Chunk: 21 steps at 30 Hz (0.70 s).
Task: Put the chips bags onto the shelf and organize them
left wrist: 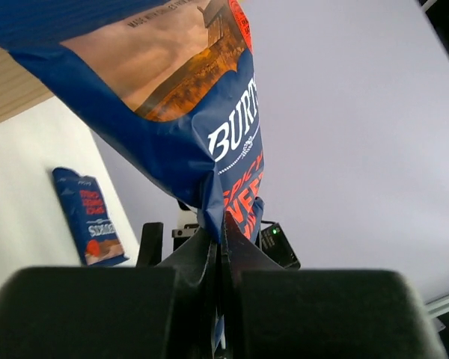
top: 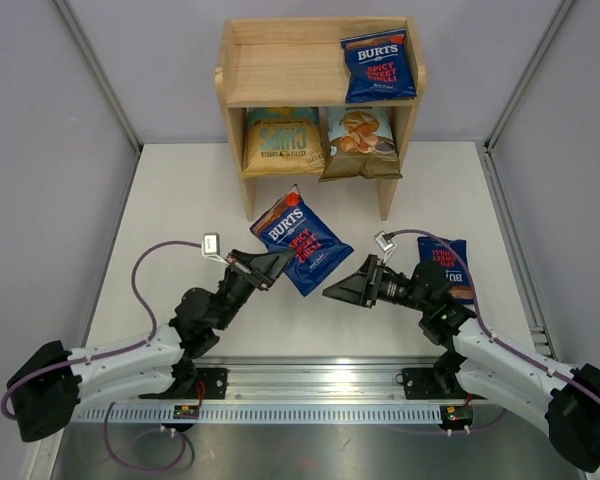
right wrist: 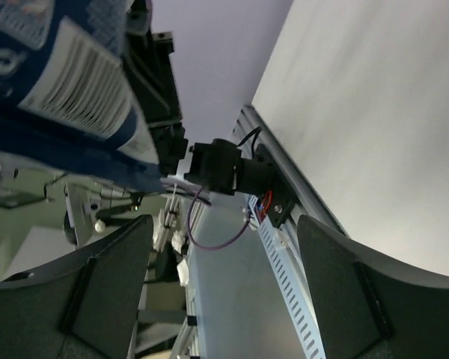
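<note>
Mid-table, lifted clear of the white table: a dark-blue Burts bag, pinched by one edge in the fully closed left gripper and hanging tilted. Just to its near-right, the right gripper, jaws spread wide with nothing between them, aimed at the bag's lower corner.

Far side, on the wooden shelf: a second Burts bag lying at the right of the top tier; below it, a yellow bag at left and the Cassava Chips bag at right. Flat on the right of the table, beside the right arm: a third Burts bag, not yet collected.

Probably a handover or a two-handed steadying. Risky on several counts: gripped only by a thin edge, so liable to slip or swing out if moved sharply; liable to crumple or tear if pulled by both claws at once; liable to drop to the table if released by the left before being properly caught by the right.
</note>
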Each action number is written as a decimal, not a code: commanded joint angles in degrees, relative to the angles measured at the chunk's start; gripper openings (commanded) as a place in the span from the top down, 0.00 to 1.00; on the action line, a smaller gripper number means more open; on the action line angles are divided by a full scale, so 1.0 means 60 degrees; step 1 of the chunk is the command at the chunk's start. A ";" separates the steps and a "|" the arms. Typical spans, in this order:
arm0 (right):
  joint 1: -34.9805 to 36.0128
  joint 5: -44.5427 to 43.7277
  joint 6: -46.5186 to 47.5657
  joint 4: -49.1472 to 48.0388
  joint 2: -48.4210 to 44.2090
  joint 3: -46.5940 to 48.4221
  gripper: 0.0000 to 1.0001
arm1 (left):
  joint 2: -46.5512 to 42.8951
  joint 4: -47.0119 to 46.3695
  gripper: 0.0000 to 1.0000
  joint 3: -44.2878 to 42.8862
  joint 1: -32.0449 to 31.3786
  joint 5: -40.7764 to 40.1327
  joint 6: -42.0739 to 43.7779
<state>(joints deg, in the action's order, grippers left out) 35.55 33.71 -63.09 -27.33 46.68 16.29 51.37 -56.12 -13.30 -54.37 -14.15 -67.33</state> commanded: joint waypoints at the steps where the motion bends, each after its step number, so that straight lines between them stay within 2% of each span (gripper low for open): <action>1: 0.0885 -0.0594 0.1066 -0.2019 0.0409 0.0843 0.16 | -0.0870 0.1615 1.00 -0.0420 -0.0181 -0.1478 0.0471; 6: 0.1252 -0.1019 0.1388 -0.2695 0.0526 0.1209 0.22 | -0.2203 0.2774 1.00 -0.0260 -0.0284 -0.2035 0.0338; 14: 0.1881 -0.2366 0.1389 -0.2899 0.1448 0.2000 0.27 | -0.3317 0.2673 1.00 0.0107 -0.0401 -0.2241 0.0177; 21: 0.2599 -0.2542 0.1653 -0.3355 0.2853 0.3128 0.35 | -0.3494 0.2849 1.00 -0.0098 -0.0416 -0.1963 0.0162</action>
<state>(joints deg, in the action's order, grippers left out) 49.30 20.99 -55.59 -42.41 61.30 30.33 30.74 -36.86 -12.60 -56.45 -24.45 -67.00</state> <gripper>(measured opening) 0.667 0.004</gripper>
